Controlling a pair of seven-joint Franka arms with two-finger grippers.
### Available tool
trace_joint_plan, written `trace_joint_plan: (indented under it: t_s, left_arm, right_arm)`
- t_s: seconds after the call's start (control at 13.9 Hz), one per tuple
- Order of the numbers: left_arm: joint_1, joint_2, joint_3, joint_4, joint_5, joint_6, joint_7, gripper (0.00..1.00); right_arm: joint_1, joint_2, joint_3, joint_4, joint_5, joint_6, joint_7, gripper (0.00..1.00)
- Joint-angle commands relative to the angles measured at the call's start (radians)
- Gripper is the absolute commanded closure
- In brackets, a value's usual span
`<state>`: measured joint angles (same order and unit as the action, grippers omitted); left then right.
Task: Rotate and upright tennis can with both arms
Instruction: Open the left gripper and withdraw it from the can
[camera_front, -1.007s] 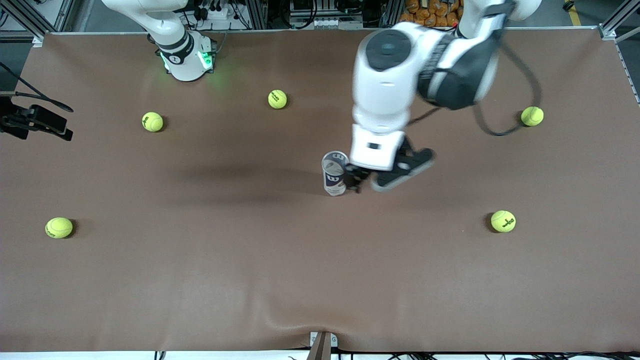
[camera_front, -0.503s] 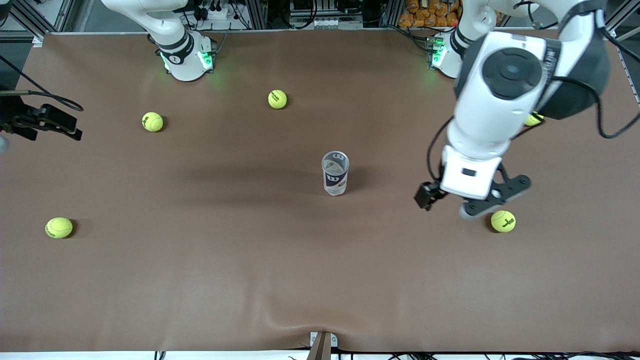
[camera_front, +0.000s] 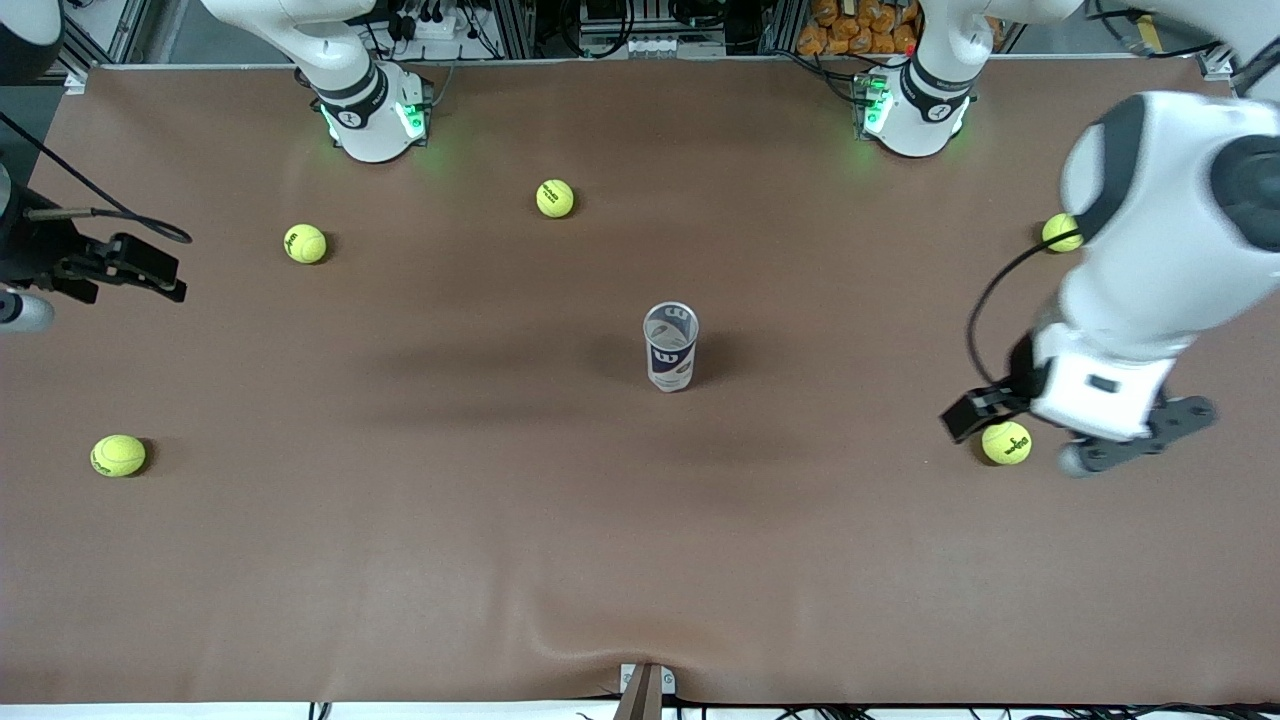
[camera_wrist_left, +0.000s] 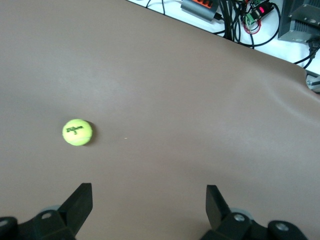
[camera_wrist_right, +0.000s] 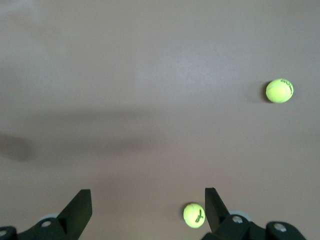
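tennis can (camera_front: 671, 346) stood upright mid-table, unheld | left gripper (camera_wrist_left: 149, 200) spread wide, empty, over a tennis ball (camera_front: 1006, 442) | right gripper (camera_wrist_right: 148, 202) likewise parted, empty, at right arm's table end | risk: light can, toppled by any arm sweep

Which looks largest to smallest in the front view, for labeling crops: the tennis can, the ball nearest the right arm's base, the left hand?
1. left hand, though it is raised toward the camera
2. tennis can
3. ball

Five yellow-green tennis balls lie scattered on the brown table mat (camera_front: 400, 560): upper centre (camera_front: 555, 198), upper left (camera_front: 305, 243), lower left (camera_front: 118, 455). Two more sit at right, one upper (camera_front: 1058, 232), one lower (camera_front: 1006, 442).
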<state>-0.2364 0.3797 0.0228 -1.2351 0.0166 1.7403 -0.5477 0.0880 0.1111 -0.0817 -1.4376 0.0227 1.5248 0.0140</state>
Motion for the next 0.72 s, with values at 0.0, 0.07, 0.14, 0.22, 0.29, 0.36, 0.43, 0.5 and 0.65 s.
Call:
trace_joint_plan:
  t_s: [0.0,0.07,0.14,0.22,0.29,0.36,0.43,0.5,0.65]
  left_arm:
    - [0.123,-0.067,-0.087,-0.023,-0.001,-0.066,0.106,0.00]
    - [0.129,-0.084,-0.090,-0.024,0.000,-0.108,0.115,0.00]
    - [0.131,-0.105,-0.092,-0.033,0.003,-0.148,0.123,0.00]
    - [0.138,-0.126,-0.095,-0.044,0.037,-0.160,0.135,0.00]
    - [0.173,-0.149,-0.124,-0.052,0.069,-0.163,0.164,0.00]
    - [0.208,-0.171,-0.156,-0.069,0.074,-0.166,0.207,0.00]
    - [0.215,-0.197,-0.156,-0.088,0.074,-0.177,0.228,0.00]
    - [0.216,-0.218,-0.156,-0.115,0.074,-0.183,0.229,0.00]
    - [0.221,-0.274,-0.155,-0.177,0.066,-0.179,0.230,0.00]
  right_arm:
    - [-0.002,-0.004,0.003,-0.004,-0.004,0.025,0.015,0.00]
    - [-0.001,-0.004,0.003,-0.004,-0.001,0.032,0.015,0.00]
    - [-0.001,-0.004,0.003,-0.004,0.003,0.034,0.015,0.00]
    - [-0.001,-0.004,0.003,-0.004,0.009,0.035,0.015,0.00]
    - [0.001,-0.004,0.003,-0.001,0.009,0.034,0.015,0.00]
    - [0.002,-0.004,0.003,0.000,0.009,0.032,0.015,0.00]
    - [0.002,-0.004,0.003,0.000,0.009,0.031,0.015,0.00]
    - [0.002,-0.004,0.003,0.000,0.009,0.026,0.015,0.00]
    - [-0.001,-0.004,0.003,-0.006,0.009,0.021,0.015,0.00]
